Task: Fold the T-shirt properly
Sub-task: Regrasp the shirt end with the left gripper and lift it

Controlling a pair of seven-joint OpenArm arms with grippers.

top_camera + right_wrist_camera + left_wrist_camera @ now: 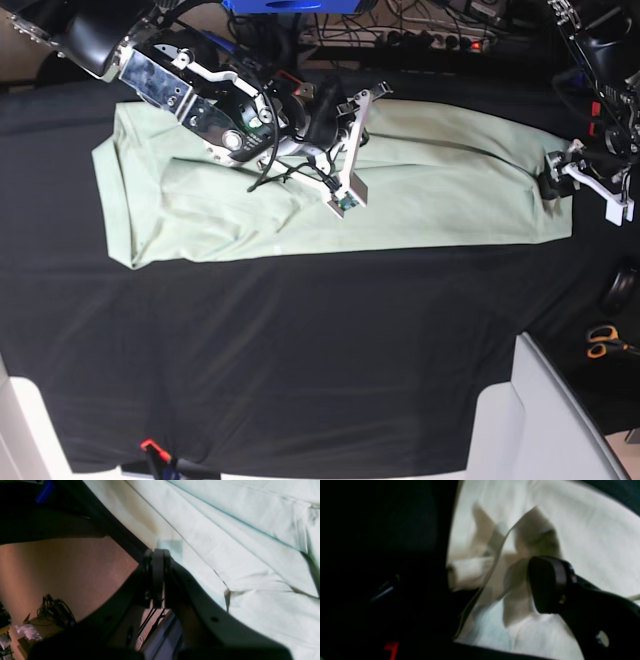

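T-shirt lay folded into a long band toward twelve o'clock on the black table cover in the base view. Only the right wrist view showed the right gripper clenched on its edge. Left gripper stood released at three o'clock, one finger over cloth.

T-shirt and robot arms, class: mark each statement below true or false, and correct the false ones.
1. The T-shirt lies on a black table cover. True.
2. The T-shirt is bright red. False: it is pale mint green.
3. The right tool is shut. True.
4. The left tool is at the middle of the shirt. False: it is at the shirt's end, at the base view's right.
5. Scissors lie on top of the shirt. False: they lie away from it.
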